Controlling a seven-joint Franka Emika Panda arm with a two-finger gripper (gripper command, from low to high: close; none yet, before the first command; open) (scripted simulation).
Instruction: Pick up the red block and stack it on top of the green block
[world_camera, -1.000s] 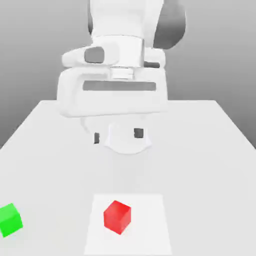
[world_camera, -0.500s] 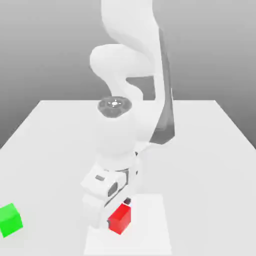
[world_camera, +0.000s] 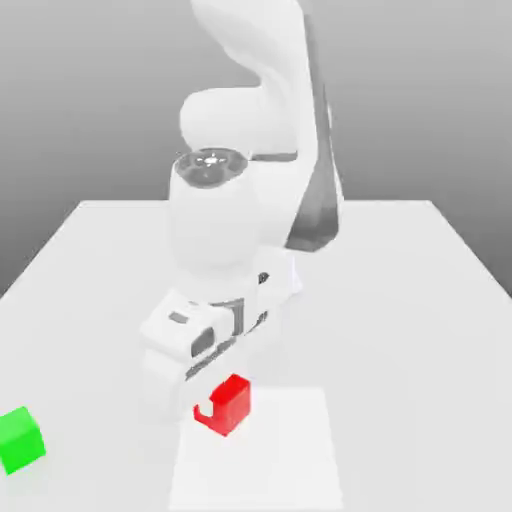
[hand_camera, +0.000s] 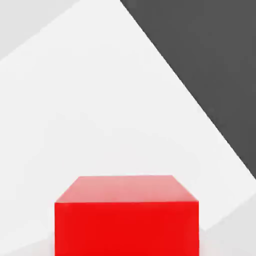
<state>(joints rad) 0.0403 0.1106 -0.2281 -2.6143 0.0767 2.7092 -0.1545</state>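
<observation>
Red block (world_camera: 229, 404): small plain cube, bright red, smooth faces, no markings. It sits under the white arm's gripper (world_camera: 222, 402), the fingers clamped on it. A white finger tip shows against the face toward the exterior view's left. The block is over a paler square patch (world_camera: 290, 460) on the white tabletop (world_camera: 420, 300); contact with the surface unclear. In the hand view it shows a flat top and one square front face (hand_camera: 126, 220). Green block (world_camera: 20, 440): same size, bright green, on the tabletop well apart, toward the exterior view's left.

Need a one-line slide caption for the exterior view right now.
White arm's gripper shut on the small bright-red cube, with the small bright-green cube apart at the exterior view's left on the white table.
</observation>
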